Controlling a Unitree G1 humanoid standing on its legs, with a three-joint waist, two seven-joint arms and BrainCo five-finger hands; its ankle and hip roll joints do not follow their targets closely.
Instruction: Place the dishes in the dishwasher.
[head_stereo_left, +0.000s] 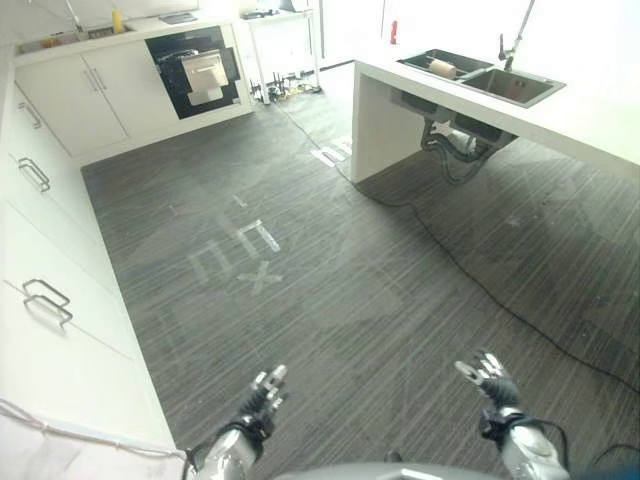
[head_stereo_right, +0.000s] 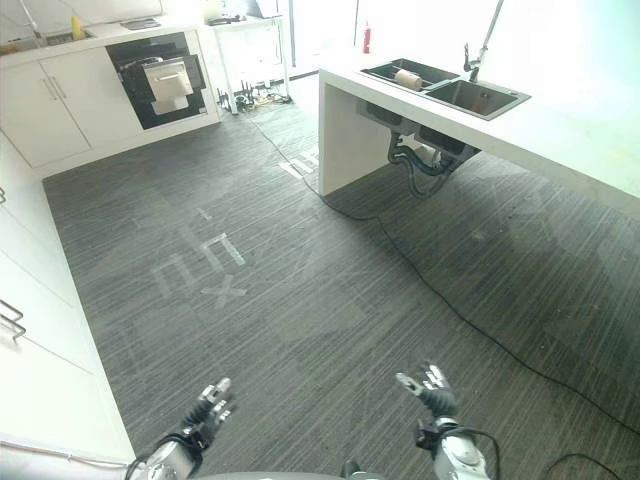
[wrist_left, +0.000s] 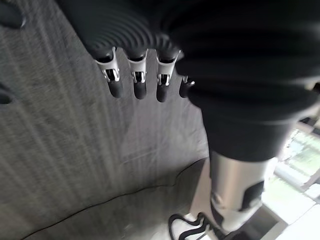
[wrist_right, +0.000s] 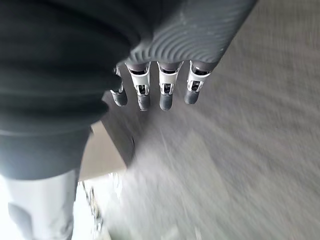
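Dishwasher (head_stereo_left: 195, 68), open and dark among white cabinets (head_stereo_left: 60, 250), stands far across bare grey floor (head_stereo_left: 300, 290) from the empty, relaxed left hand (head_stereo_left: 262, 392) and right hand (head_stereo_left: 488, 378), with a sink worktop (head_stereo_left: 590, 110) to the right.

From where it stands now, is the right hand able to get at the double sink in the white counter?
Probably not. The right hand hangs open and empty low at the robot's front, while the sink sits far across a wide stretch of grey floor. Nothing blocks the way; the robot would likely have to walk closer first.

Open floor (head_stereo_left: 300, 300) ahead; cabinets (head_stereo_left: 50, 300) left, counter (head_stereo_left: 400, 110) right.
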